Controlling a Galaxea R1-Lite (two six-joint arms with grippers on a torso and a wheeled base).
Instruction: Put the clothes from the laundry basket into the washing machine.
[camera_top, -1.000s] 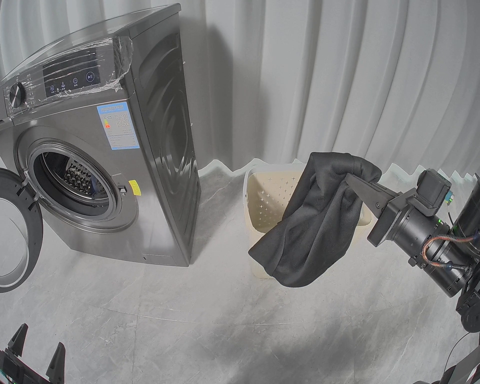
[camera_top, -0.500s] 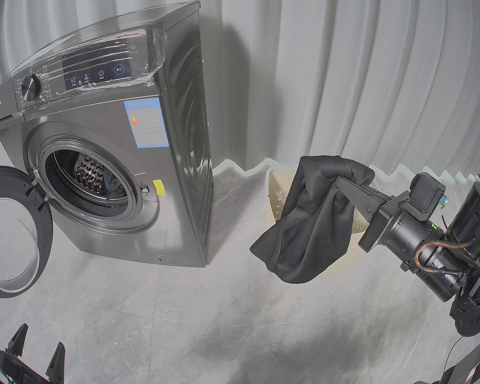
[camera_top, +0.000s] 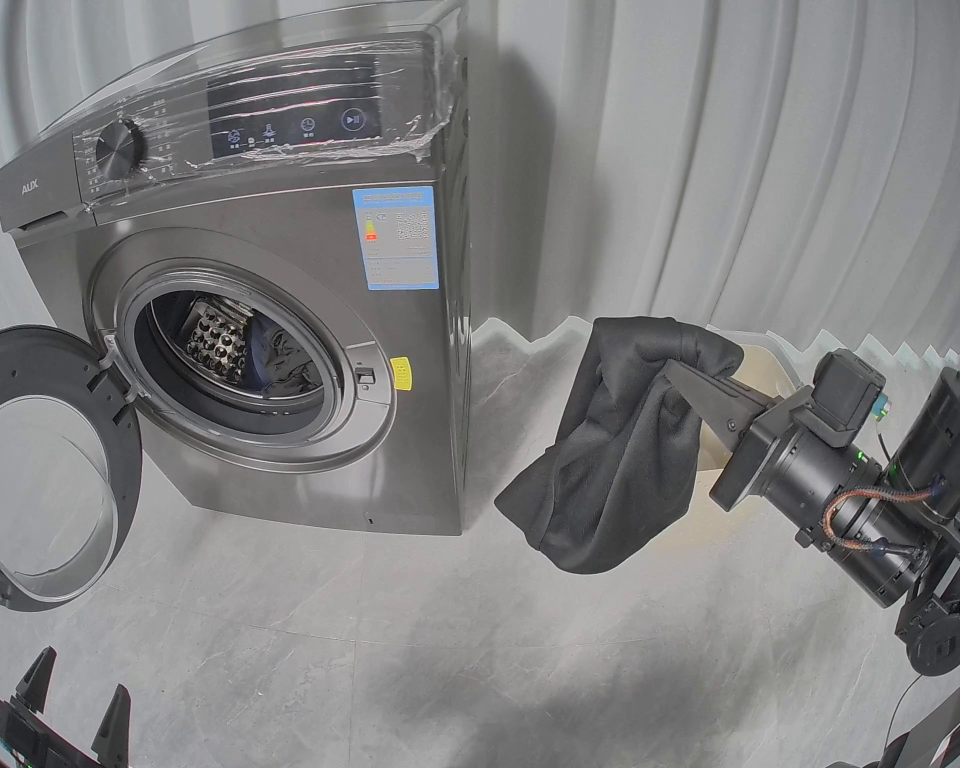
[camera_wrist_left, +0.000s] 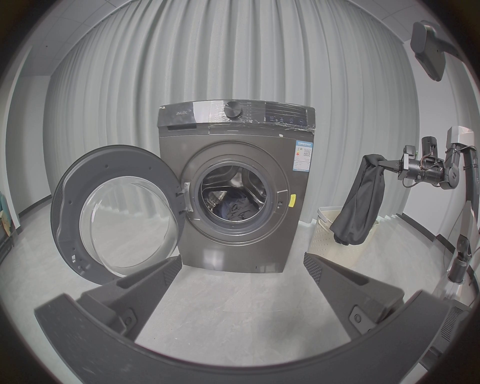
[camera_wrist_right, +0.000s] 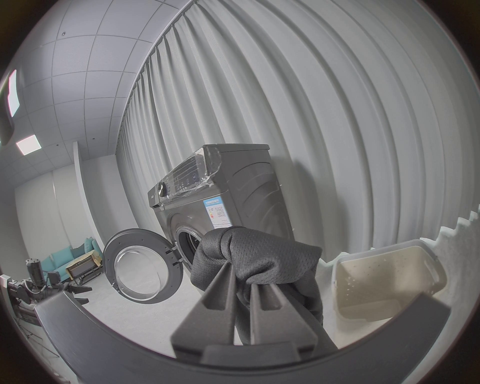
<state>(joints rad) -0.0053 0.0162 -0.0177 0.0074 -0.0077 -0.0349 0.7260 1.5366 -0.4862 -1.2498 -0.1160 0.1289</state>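
My right gripper (camera_top: 685, 375) is shut on a black garment (camera_top: 612, 450) that hangs in the air to the right of the grey washing machine (camera_top: 300, 300). In the right wrist view the shut fingers (camera_wrist_right: 222, 290) pinch the top fold of the black garment (camera_wrist_right: 260, 260). The cream laundry basket (camera_top: 765, 360) stands on the floor behind the hanging cloth, mostly hidden. The machine's round door (camera_top: 55, 470) is swung open to the left, and dark clothes (camera_top: 285, 365) lie in the drum. My left gripper (camera_top: 70, 705) sits low at the near left, open with nothing between its fingers (camera_wrist_left: 350, 287).
White pleated curtains (camera_top: 750, 150) close off the back of the room. Pale grey floor (camera_top: 420, 640) stretches between me and the machine. In the right wrist view the laundry basket (camera_wrist_right: 395, 277) looks bare inside. A teal sofa (camera_wrist_right: 62, 257) stands far off in the room.
The head view has swung left, so the machine and basket slid right in the picture. My right gripper holds the black garment at about the same height, now nearer the machine.
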